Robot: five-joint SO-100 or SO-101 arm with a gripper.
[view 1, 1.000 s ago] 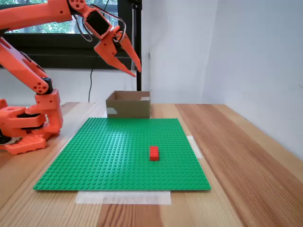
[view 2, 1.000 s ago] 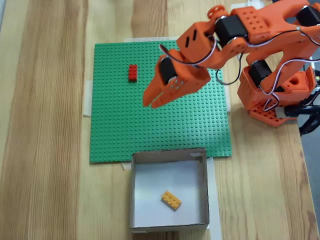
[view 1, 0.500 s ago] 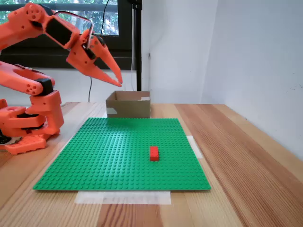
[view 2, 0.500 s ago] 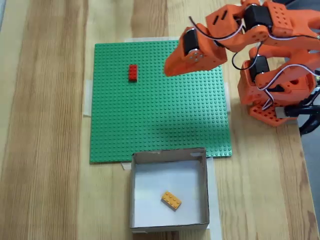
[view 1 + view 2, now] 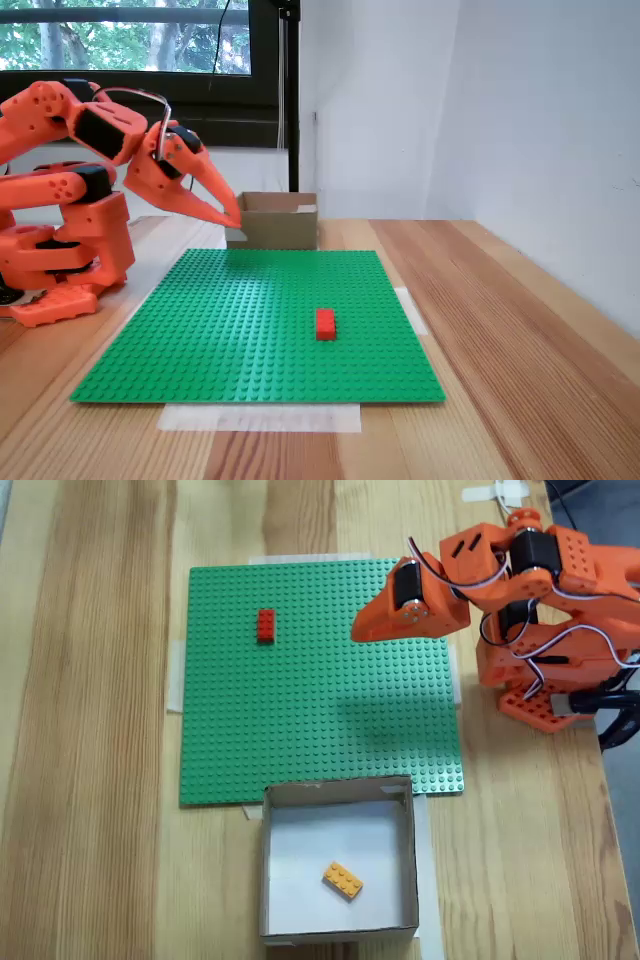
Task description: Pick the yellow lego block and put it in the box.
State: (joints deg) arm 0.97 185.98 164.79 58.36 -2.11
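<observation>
- Pincer: orange plastic, tapered fingers seen pressed together, nothing gripped, hung over the studded green baseplate.
- Yellow lego block: laid well apart from pincer, inside the box, brown cardboard, square.
- Red brick: seated on baseplate.
- Wooden table, white wall.

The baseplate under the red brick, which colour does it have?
Green, studded all over. The baseplate shows best in the fixed view from above.
</observation>
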